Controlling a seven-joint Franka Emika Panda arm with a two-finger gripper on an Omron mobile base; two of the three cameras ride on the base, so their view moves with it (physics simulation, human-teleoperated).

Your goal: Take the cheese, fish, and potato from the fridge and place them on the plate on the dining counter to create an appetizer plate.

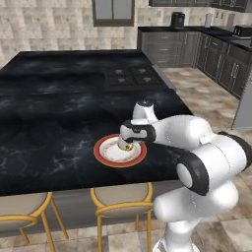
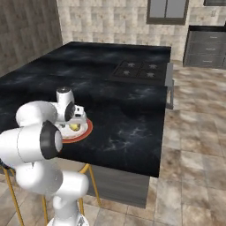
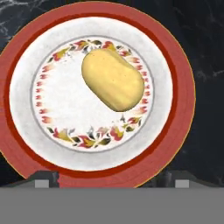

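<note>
Black marble desk (image 1: 59, 103) is what you're parked at, with two tan stools (image 1: 123, 197) tucked under the near edge. Right by that edge sits your plate (image 3: 181, 100) — red rim, white centre, little ring of flowers — and the potato (image 3: 113, 78) is lying on it, off-centre, overlapping the flower ring on one side. Your gripper (image 1: 124, 146) hangs straight over the plate, pointing down, fingers spread wide with nothing between them; in the hand view the two fingertips (image 3: 43, 179) sit far apart at the bottom, clear of the potato. Further back on the desk you've got a built-in cooktop (image 1: 134, 78), well apart from the plate. Behind all that — dark grey cupboards (image 1: 172, 47) along the tiled wall and a window (image 1: 113, 12).
</note>
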